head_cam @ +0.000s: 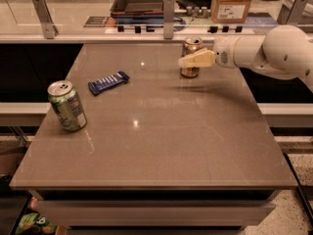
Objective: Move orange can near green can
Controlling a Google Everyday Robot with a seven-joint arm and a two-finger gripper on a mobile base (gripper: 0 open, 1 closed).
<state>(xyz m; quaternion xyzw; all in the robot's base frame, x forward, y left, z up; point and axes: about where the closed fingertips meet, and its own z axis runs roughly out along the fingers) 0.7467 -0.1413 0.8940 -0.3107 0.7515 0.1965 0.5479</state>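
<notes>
The orange can [191, 46] stands upright at the back of the brown table [166, 146], right of centre. My gripper [186, 61] reaches in from the right at the can's mid height and lies across its front, touching or nearly touching it. The green can [67, 105] stands upright near the table's left edge, far from the orange can.
A blue wrapped snack bar [108, 82] lies flat between the two cans, towards the left. Behind the table run a counter rail with metal posts [168, 16], a dark tray [142, 1] and a cardboard box [232, 3]. The tabletop ends at the right, with the floor below.
</notes>
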